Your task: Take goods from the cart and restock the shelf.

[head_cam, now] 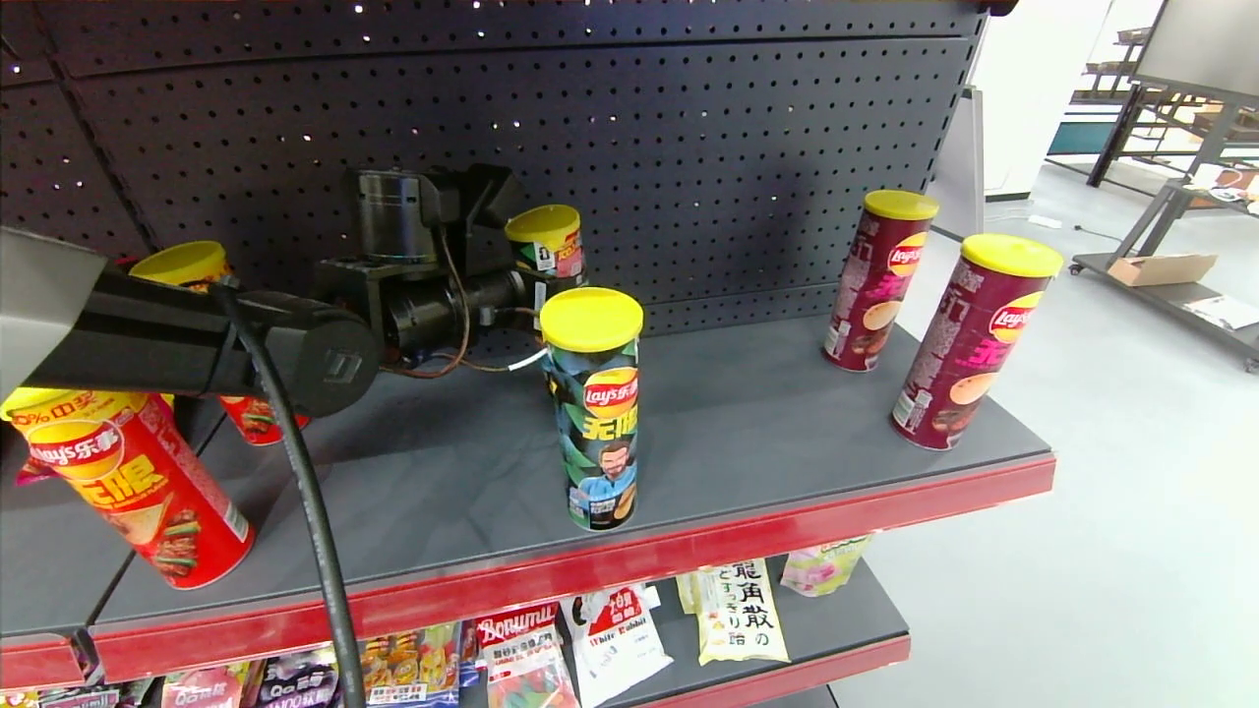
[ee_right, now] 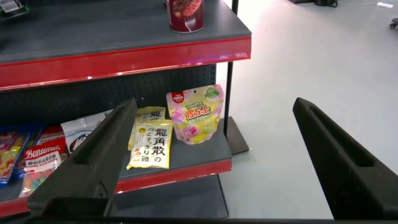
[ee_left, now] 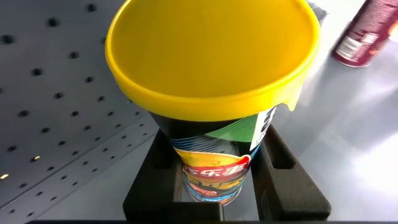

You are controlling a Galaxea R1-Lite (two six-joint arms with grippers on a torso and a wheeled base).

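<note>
Head overlooks shelf (head_cam: 767,423); left wrist close above can (ee_left: 211,56); right wrist below.

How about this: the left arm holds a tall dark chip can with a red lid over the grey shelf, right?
The lid is yellow, not red, as the left wrist view shows; the left gripper does hold the tall dark chip can over the grey shelf.

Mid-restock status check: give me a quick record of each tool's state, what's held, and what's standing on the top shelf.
left tool: shut on yellow-lidded can, near the pegboard
right tool: open, empty, facing snack bags on lower shelf
upper shelf: blue can front centre; two maroon cans right; red can left
can set down: cannot tell
</note>
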